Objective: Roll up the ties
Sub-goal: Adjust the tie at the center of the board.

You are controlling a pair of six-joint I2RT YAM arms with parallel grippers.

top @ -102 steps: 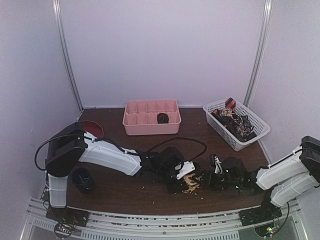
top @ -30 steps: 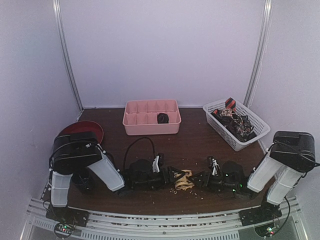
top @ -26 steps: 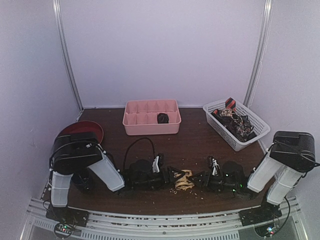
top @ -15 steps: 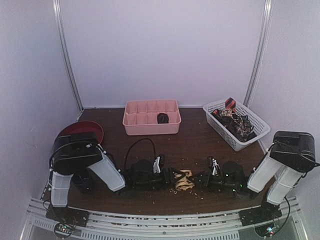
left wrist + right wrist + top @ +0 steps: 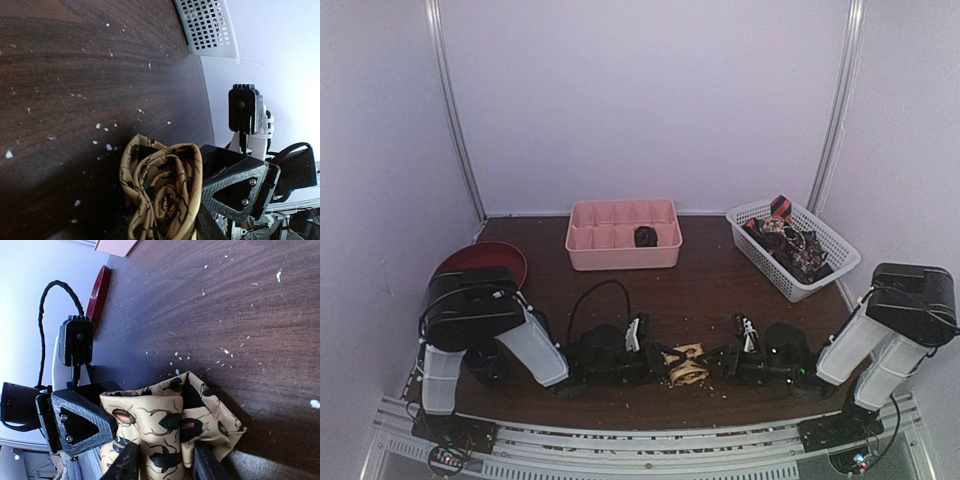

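- The tan necktie (image 5: 685, 363) of soft fabric, patterned in brown and black, is sitting as a loose, part-wound bundle on the dark wooden table (image 5: 700, 300), near its front edge and directly between the two arms.
- The right gripper (image 5: 718, 360) is pinching one side of the tan necktie. Its wrist view is showing the cloth pressed between its two black fingers (image 5: 124, 462).
- The left gripper (image 5: 658, 360) is lying against the opposite side, with cloth running down between its jaws. Whether it is actually clamping that cloth, I cannot tell.
- To do this step well, one side should be anchoring the coil's core while the other is feeding the outer layer round under light tension.
- The layers are looking slack and uneven, so tightening them before any release seems wise, or the coil is likely to spring open.
- The bundle's underside and any free tail are hiding beneath the cloth and fingers, so how much length is left to wind is not showing.
- Both wrist views are cutting off their own fingertips at the lower edge.
- At the back, a pink plastic compartment tray (image 5: 620, 262) is holding one dark rolled tie (image 5: 645, 237).
- A white mesh basket (image 5: 765, 262) is holding heaped ties (image 5: 788, 240), too tangled to count.
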